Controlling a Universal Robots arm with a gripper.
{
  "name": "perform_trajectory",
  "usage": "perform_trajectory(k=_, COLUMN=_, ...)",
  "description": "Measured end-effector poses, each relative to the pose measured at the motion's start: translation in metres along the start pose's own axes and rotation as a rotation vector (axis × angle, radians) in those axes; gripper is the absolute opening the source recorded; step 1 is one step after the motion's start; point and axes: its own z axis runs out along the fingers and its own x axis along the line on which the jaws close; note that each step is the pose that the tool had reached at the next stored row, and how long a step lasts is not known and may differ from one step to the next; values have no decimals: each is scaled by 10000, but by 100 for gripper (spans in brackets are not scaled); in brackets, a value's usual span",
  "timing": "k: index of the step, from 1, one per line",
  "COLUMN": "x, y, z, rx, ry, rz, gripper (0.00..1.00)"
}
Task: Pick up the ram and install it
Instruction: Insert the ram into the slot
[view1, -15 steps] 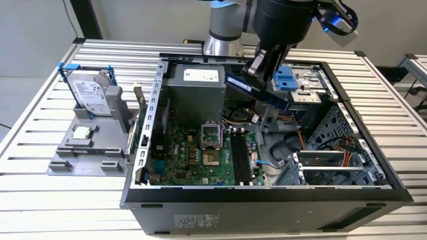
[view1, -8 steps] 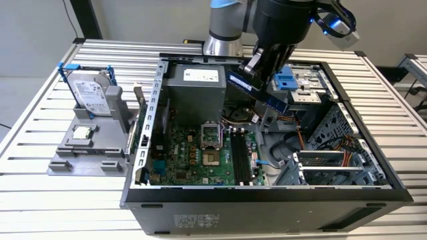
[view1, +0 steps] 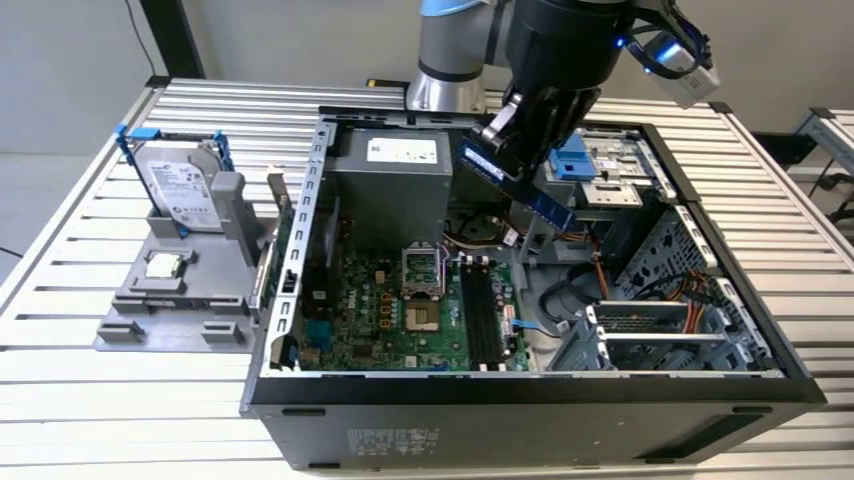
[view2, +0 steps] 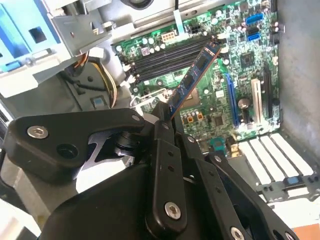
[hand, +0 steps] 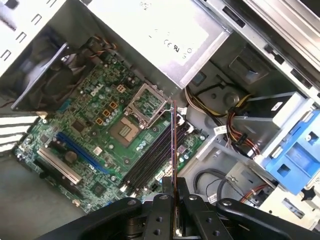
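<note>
The ram (view1: 534, 198) is a thin dark stick with a blue edge, and my gripper (view1: 523, 150) is shut on it. It hangs tilted above the open computer case (view1: 534, 385), over the back of the motherboard (view1: 387, 310). In both wrist views the ram (view2: 192, 77) (hand: 173, 150) sticks out from between the black fingers (view2: 161, 145), and the gripper (hand: 175, 202) holds it near its middle. One end points down toward the black memory slots (view2: 165, 55) (hand: 152, 155), well above them. The same slots (view1: 483, 310) lie beside the processor socket (view1: 423, 320).
A silver hard drive (view1: 180, 185) in a blue frame stands on a grey holder (view1: 174, 310) at the exterior view's left, with a small square processor chip (view1: 163, 265) below it. Inside the case are the power supply (view1: 394, 170), cables (view1: 627, 290) and a blue drive bay (view1: 574, 160).
</note>
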Motion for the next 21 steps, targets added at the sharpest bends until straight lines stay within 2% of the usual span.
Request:
perform_trajectory(k=10, x=0, y=0, z=0, rx=32, ry=-28, rz=1338, gripper=0)
perform_trajectory(k=21, x=0, y=0, z=0, rx=72, ry=-60, rz=2986, gripper=0)
